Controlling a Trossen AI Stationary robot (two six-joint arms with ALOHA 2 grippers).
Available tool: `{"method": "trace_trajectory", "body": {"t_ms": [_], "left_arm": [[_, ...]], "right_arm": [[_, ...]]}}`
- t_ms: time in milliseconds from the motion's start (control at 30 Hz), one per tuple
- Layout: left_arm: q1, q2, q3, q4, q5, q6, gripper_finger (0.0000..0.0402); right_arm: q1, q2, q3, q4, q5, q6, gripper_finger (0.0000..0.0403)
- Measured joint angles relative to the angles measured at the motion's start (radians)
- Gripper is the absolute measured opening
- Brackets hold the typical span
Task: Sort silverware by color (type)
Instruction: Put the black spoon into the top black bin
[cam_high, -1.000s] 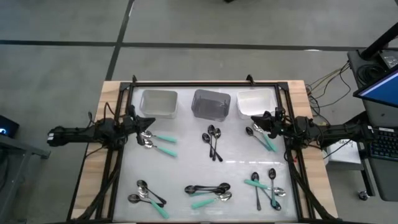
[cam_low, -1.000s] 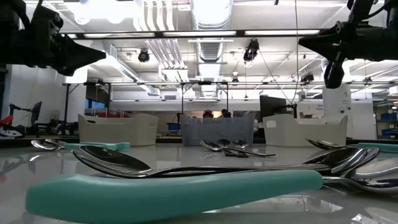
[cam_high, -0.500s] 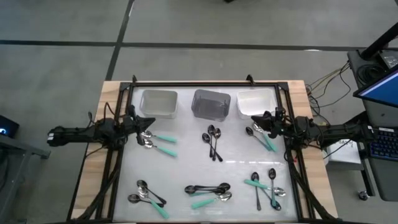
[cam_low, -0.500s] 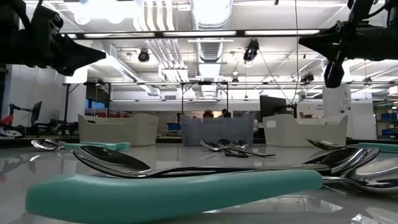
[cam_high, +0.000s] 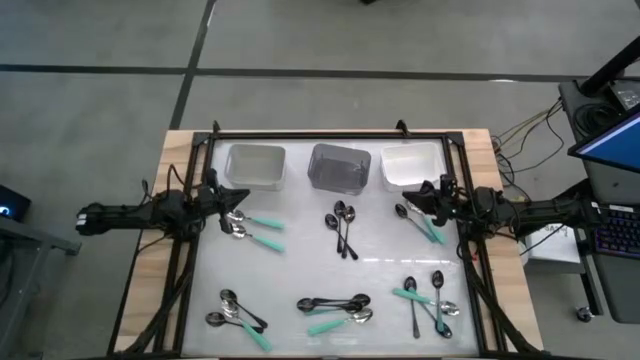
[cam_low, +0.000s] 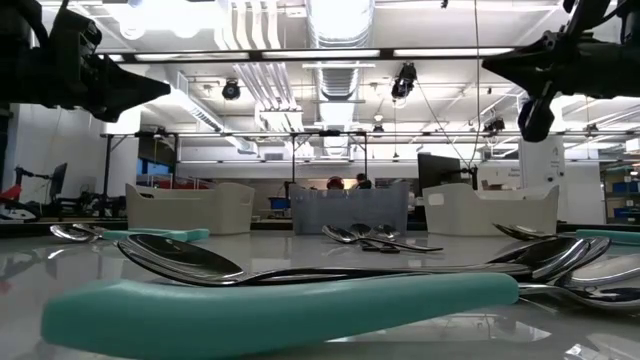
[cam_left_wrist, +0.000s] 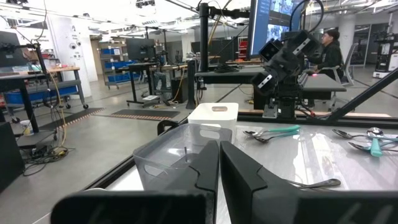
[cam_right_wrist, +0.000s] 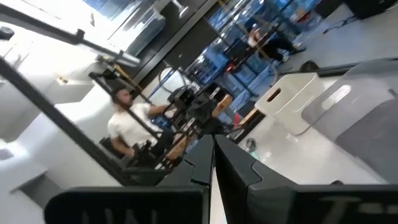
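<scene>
Right end effector (cam_high: 421, 197) slightly shifted, both closed, empty

In the low view the nearest teal handle (cam_low: 290, 300) fills the foreground and hides much of the table behind it; the spoons (cam_low: 560, 262) at the right run off the picture's edge, and both arms are cut by the upper corners. From above, the spoons (cam_high: 335, 303) lying in heaps overlap, but the smaller heaps can still be counted, and their bowls look either dark or silver. The right wrist view is smeared: a person (cam_right_wrist: 134, 124) in white and the pale bin (cam_right_wrist: 298, 99) are only blurred shapes. The left wrist view's clear bin (cam_left_wrist: 171, 158) is partly hidden behind that arm's fingers (cam_left_wrist: 205, 165).
</scene>
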Motion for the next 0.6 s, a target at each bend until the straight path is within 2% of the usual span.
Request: {"method": "trace_trajectory", "body": {"t_ms": [400,600], "left_arm": [[0.000,0.000,0.000,0.000,0.000,0.000,0.0000],[0.000,0.000,0.000,0.000,0.000,0.000,0.0000]], "right_arm": [[-0.001,0.000,0.000,0.050,0.003,-0.015,0.0009],[-0.001,0.000,0.000,0.034,0.103,-0.017,0.0009]]}}
